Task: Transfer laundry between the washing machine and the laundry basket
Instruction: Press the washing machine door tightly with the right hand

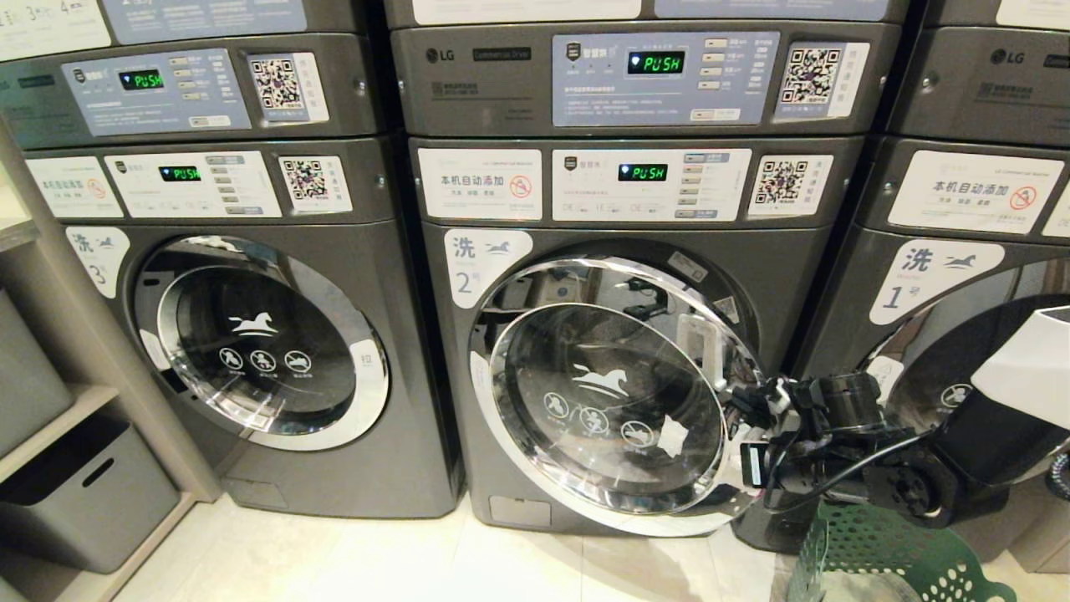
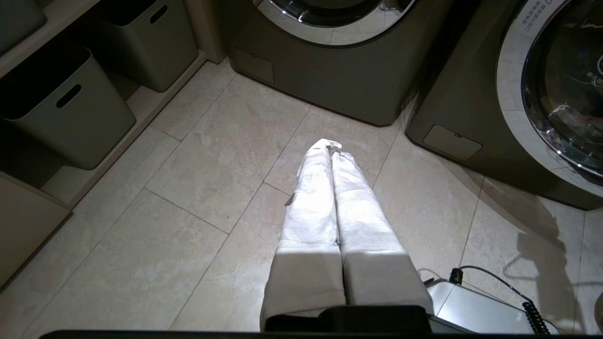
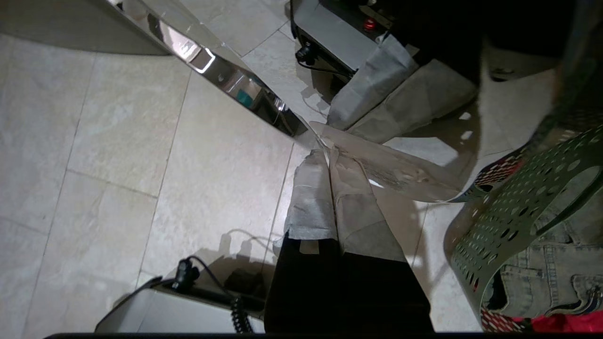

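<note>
The washing machine door is being pushed shut by the right gripper's clenched fingers; next, laundry must be picked from the laundry basket

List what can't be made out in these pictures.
- Drum of the washing machine: head view, mirror-like door glass hides whether anything is inside.
- Laundry basket: head view, cut off by the bottom edge; right wrist view shows only part of the clothes.
- Left gripper: outside the head view.

Three washers, one green basket
</note>
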